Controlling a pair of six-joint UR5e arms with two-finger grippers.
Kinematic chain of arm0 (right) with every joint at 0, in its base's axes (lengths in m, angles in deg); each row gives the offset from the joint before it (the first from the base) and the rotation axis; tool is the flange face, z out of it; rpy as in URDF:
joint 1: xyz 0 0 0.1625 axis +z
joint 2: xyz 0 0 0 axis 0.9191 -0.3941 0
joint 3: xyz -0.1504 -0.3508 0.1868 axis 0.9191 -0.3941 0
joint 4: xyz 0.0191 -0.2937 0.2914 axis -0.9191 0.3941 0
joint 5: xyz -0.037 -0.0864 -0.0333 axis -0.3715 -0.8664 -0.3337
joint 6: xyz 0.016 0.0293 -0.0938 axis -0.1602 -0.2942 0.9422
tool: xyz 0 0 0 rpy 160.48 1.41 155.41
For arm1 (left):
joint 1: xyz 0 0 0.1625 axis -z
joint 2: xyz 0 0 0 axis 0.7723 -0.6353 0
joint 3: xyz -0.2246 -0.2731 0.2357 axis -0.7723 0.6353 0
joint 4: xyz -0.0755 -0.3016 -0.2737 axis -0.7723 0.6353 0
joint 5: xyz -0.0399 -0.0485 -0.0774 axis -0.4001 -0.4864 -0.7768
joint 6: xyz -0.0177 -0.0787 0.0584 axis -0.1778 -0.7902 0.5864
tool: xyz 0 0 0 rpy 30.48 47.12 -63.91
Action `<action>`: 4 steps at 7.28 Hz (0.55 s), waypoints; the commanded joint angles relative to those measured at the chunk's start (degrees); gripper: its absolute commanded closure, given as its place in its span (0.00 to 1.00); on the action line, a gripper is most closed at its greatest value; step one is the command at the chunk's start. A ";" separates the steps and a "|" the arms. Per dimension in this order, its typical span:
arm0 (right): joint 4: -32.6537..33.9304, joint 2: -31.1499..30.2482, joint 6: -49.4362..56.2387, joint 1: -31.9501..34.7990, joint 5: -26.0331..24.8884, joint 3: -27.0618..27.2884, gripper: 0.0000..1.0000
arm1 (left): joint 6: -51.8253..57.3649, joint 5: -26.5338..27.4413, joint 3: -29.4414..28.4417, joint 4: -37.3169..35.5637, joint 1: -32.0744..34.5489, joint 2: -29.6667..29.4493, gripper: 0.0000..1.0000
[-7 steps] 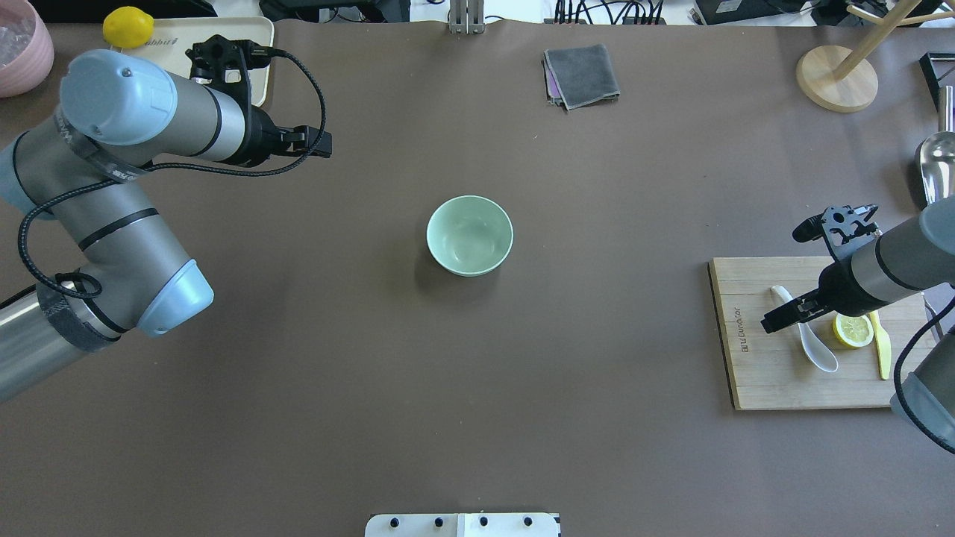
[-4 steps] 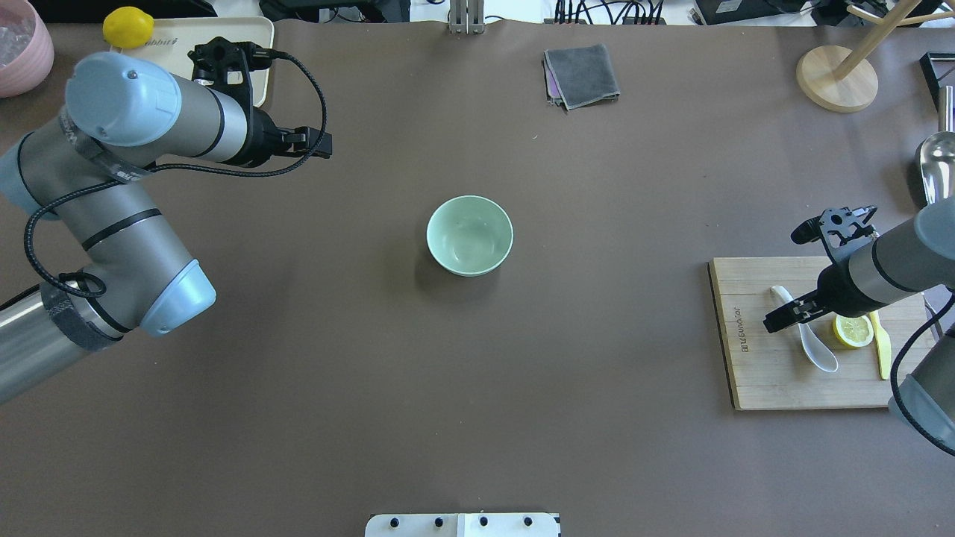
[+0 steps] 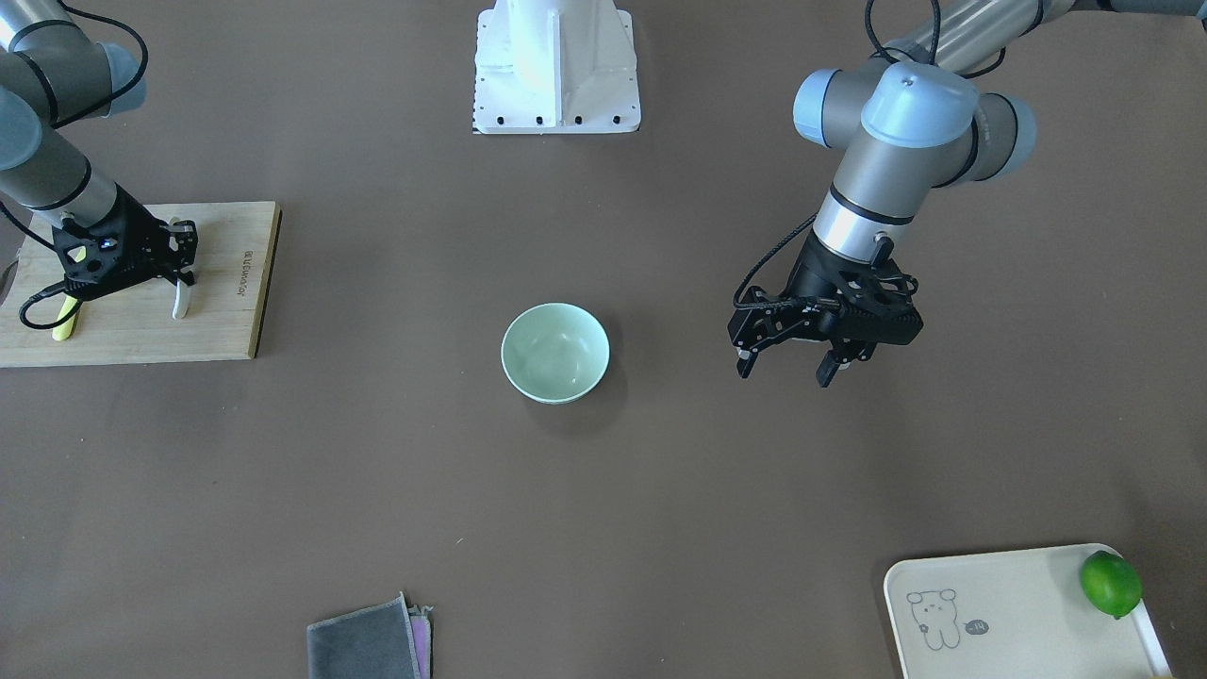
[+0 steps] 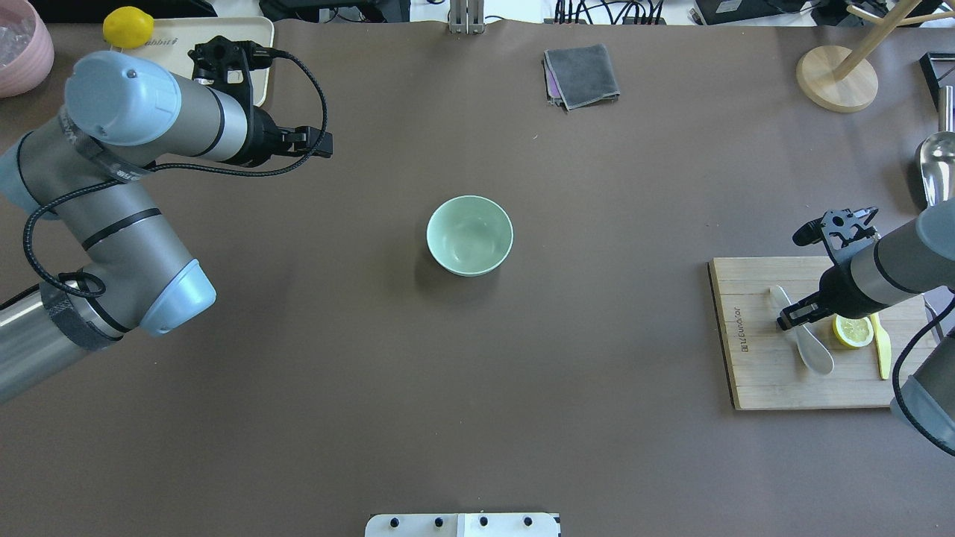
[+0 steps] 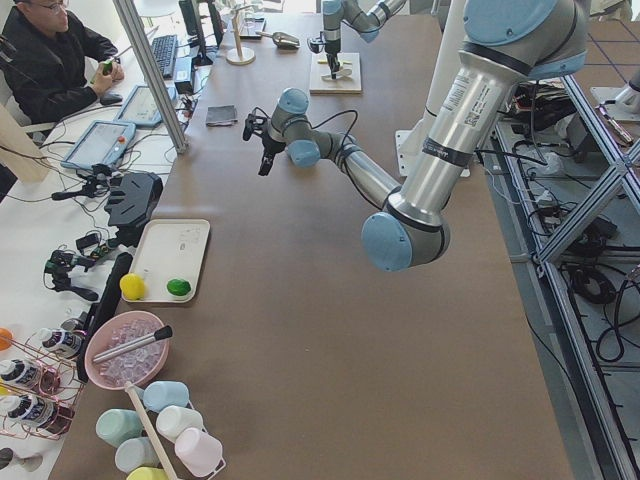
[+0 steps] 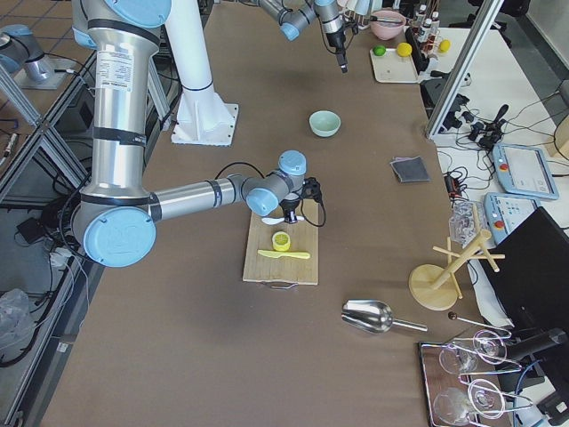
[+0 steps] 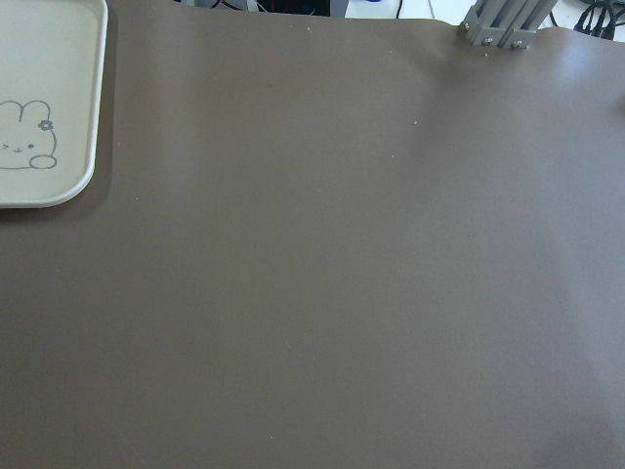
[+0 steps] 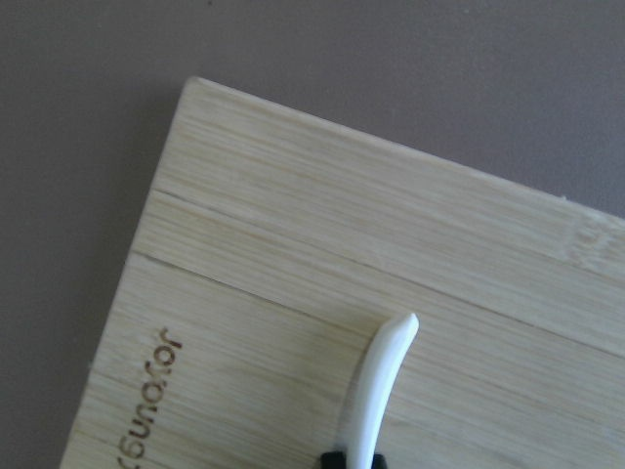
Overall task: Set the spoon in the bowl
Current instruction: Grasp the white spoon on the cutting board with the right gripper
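Where the cutting board [image 4: 761, 373] sits at the right edge of the overhead frame, the spoon [image 4: 815, 352] is seen lying on it. The right gripper [image 4: 789, 319] is set over the handle, fingers pressed against both its sides; the scoop extends toward the lower right. The bowl [image 4: 469, 235] is found at frame centre, well apart. The left gripper [image 3: 784, 371] is held with fingers spread.

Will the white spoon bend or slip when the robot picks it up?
It probably won't bend: the spoon looks thick and stiff. It may be slippery, since it is smooth and shiny and the right gripper pinches only its narrow handle. The wider scoop end sticks out past the gripper, so it might droop if the hold is loose.
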 commanded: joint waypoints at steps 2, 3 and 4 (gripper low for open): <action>0.09 0.80 -0.57 3.32 3.13 4.83 1.00 | 0.26 -0.18 -0.12 0.16 0.26 0.34 0.02; 1.65 3.93 -0.83 6.20 6.98 5.81 1.00 | 2.87 -0.26 -0.12 0.07 0.53 0.87 0.02; 8.72 9.27 -1.01 7.54 7.97 7.38 1.00 | 5.86 -0.27 -0.21 0.07 1.92 1.83 0.02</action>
